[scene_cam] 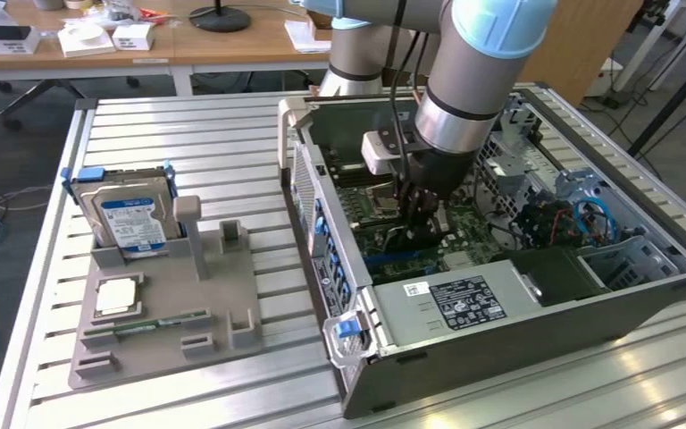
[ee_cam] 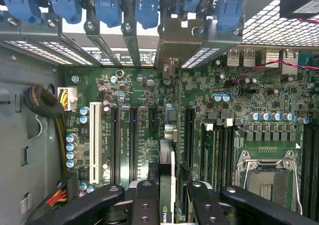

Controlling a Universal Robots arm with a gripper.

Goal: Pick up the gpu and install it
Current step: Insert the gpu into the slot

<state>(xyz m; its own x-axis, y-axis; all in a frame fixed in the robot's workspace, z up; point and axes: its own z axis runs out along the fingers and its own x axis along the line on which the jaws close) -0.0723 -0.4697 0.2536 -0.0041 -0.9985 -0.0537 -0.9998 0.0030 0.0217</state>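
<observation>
My gripper (scene_cam: 421, 214) is down inside the open computer case (scene_cam: 510, 349), over the green motherboard (ee_cam: 134, 85). In the wrist view the gpu (ee_cam: 167, 175) stands edge-on between my black fingers (ee_cam: 144, 202), and my gripper (ee_cam: 169, 202) is shut on it. The card's thin edge runs along the expansion slots. Its metal end bracket (ee_cam: 174, 46) reaches the rear slot openings under the blue clips (ee_cam: 147, 6). I cannot tell whether the card sits fully in its slot. In the exterior view the dark card (scene_cam: 409, 237) shows just below my fingers.
On the grey fixture (scene_cam: 164, 349) at the exterior view's left stand a silver hard drive (scene_cam: 132, 219), a square chip (scene_cam: 117, 295) and a slim green memory stick (scene_cam: 146, 323). Inside the case are the CPU socket (ee_cam: 266, 177), a white slot (ee_cam: 94, 135), cables and the power supply (scene_cam: 463, 299).
</observation>
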